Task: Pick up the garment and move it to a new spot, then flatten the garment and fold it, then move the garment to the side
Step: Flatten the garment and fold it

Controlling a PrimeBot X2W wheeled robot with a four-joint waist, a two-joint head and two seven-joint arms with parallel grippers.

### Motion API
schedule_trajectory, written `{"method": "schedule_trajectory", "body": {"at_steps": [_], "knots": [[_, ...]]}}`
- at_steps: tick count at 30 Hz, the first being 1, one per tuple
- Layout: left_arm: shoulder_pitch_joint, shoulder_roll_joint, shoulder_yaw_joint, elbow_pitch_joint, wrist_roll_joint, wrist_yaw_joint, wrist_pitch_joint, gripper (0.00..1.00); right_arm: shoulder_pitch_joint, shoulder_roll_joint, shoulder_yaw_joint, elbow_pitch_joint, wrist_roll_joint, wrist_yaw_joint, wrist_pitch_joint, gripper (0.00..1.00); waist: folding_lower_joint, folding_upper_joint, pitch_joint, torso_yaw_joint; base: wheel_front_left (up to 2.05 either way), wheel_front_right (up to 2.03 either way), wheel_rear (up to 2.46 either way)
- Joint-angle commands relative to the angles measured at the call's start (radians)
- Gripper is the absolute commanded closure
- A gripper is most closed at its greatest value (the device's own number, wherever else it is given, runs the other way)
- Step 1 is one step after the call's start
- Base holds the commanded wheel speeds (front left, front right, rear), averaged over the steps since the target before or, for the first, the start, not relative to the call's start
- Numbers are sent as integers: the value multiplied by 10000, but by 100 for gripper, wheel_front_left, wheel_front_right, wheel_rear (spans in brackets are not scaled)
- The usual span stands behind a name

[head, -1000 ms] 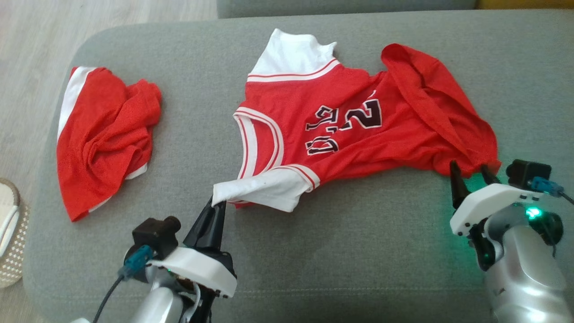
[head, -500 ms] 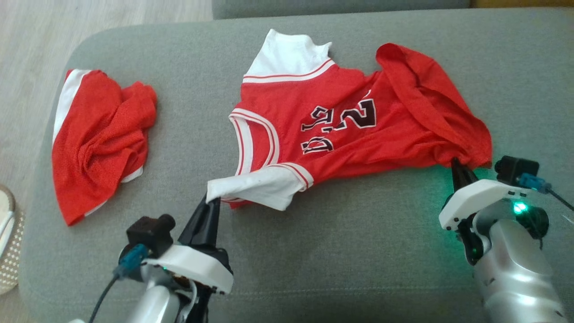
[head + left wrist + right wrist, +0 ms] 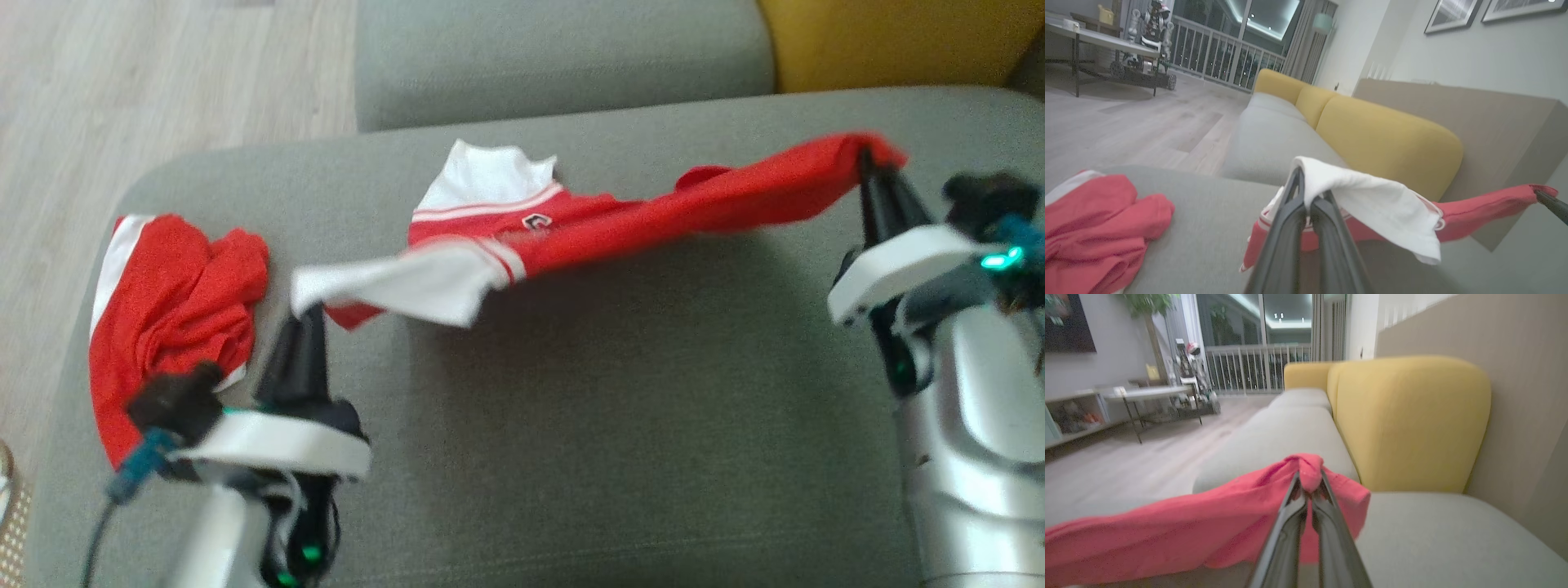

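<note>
The garment (image 3: 620,224) is a red jersey with white sleeves, stretched in the air above the grey sofa seat (image 3: 620,425). My left gripper (image 3: 304,314) is shut on its white sleeve (image 3: 1372,196) at the left. My right gripper (image 3: 873,167) is shut on its red hem corner (image 3: 1309,473) at the right. The far white sleeve (image 3: 482,175) still touches the cushion. In the left wrist view the red body (image 3: 1486,204) runs off to the right toward the other gripper's finger tip.
A second red and white garment (image 3: 175,310) lies crumpled at the seat's left end. Yellow back cushions (image 3: 890,41) stand behind the seat. Wooden floor (image 3: 163,73) lies beyond the left edge, and a woven object shows at the lower left.
The right gripper closed on the hem corner. Both grippers then rose and lifted the jersey's near edge off the cushion, pulling it taut. The head camera has also shifted.
</note>
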Motion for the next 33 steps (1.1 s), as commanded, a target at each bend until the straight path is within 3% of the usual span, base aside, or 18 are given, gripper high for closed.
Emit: {"method": "schedule_trajectory", "body": {"at_steps": [1,10,14,18,21,22,23,25,29,33], "knots": [[-793,118,526,-516,-126,62,-94,100,-428,-17,251,-671,231,-2,123,100,0,0,-263,-201,0,0,0],[-2544,-170,1715,-1911,-1654,792,316,100,-396,8,-23,-4550,1930,-2,1865,100,0,0,-908,-577,0,0,0],[-2794,-306,1697,-2280,-2691,1195,927,100,80,17,-687,-4590,4114,-2,3433,100,0,0,-917,-690,0,0,0],[-3302,-228,1573,-2178,-2985,1591,1760,100,11,19,-902,-4361,4756,-2,4546,100,0,0,-678,-796,0,0,0],[-4219,-131,1614,-1529,-3349,1842,2647,100,-753,20,-1563,-2767,5898,-2,5691,100,0,0,-358,-906,0,0,0],[-4622,-128,1652,-1141,-3571,1926,3019,100,-1244,20,-1956,-1693,6481,-2,6215,100,0,0,-246,-940,0,0,0],[-5560,-40,1708,-246,-3898,2109,3753,100,-2700,21,-2617,653,6845,-2,6728,100,0,0,52,-1057,0,0,0],[-6682,177,1601,660,-3849,2157,4223,100,-4559,21,-3183,3066,6662,-2,6653,100,0,0,467,-1181,0,0,0],[-9485,312,1593,2364,-3636,2185,4281,100,-8751,21,-3652,6454,5833,-2,4667,100,0,0,1719,-1327,0,0,0],[-12373,569,1364,3828,-2748,1554,2783,100,-12057,21,-3315,7085,6247,-2,2060,100,0,0,2894,-1298,0,0,0]]}}
